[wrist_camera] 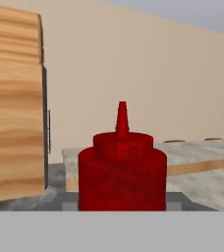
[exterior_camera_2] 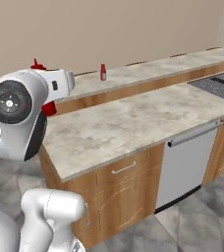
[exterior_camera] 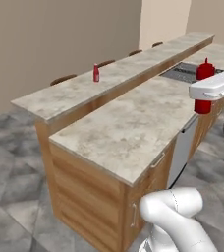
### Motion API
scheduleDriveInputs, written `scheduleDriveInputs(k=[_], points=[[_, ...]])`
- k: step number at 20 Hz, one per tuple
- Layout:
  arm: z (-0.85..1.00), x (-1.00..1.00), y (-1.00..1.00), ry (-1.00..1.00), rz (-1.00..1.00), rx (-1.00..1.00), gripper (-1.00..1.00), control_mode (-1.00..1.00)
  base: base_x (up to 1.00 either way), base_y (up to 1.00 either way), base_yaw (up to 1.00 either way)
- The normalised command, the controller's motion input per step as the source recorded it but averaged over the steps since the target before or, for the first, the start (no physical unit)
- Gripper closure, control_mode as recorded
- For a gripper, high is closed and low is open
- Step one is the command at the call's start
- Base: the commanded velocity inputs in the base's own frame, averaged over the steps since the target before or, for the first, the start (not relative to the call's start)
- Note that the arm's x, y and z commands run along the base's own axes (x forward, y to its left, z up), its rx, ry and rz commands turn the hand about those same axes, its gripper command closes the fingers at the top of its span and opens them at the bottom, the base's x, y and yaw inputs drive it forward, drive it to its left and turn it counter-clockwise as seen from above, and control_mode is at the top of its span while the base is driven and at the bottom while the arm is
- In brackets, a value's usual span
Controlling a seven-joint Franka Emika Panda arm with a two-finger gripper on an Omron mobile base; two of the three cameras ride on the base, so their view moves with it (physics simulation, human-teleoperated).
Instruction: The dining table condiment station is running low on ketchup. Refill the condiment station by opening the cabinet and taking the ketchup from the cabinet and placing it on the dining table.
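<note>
My gripper (exterior_camera: 206,91) is shut on the ketchup (exterior_camera: 204,84), a red squeeze bottle with a pointed nozzle. I hold it upright in the air in front of the lower counter. In the hand view the ketchup (wrist_camera: 122,170) stands close in front of the camera, and the gripper's grey body shows below it. From the right base view its red cap and base (exterior_camera_2: 48,109) peek out from behind my white arm. The dining table (exterior_camera: 70,93) (exterior_camera_2: 148,69) (wrist_camera: 202,150) is the raised beige stone bar beyond the counter. The cabinet is at the left of the hand view.
A small red bottle (exterior_camera: 96,73) (exterior_camera_2: 103,72) stands on the dining table. The lower counter (exterior_camera: 124,128) carries a black cooktop (exterior_camera: 182,73) (exterior_camera_2: 219,86), with a dishwasher (exterior_camera_2: 187,167) below. Stool backs (exterior_camera: 62,78) line the table's far side. The tall wooden cabinet (wrist_camera: 13,98) stands at the left.
</note>
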Motion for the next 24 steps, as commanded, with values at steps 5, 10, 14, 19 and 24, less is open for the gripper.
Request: scheduleDriveInputs(k=[5, 10, 14, 19, 24], points=[[0.0, 0.0, 0.0, 0.0, 0.0, 0.0, 1.0, 1.0, -0.67, 1.0, 0.13], [0.0, 0.0, 0.0, 0.0, 0.0, 0.0, 1.0, 1.0, 0.85, 1.0, -0.03], [0.0, 0.0, 0.0, 0.0, 0.0, 0.0, 1.0, 1.0, 1.0, 1.0, -0.13], [0.0, 0.0, 0.0, 0.0, 0.0, 0.0, 1.0, 1.0, 1.0, 1.0, -0.33], [0.0, 0.0, 0.0, 0.0, 0.0, 0.0, 1.0, 1.0, 1.0, 1.0, -0.5]])
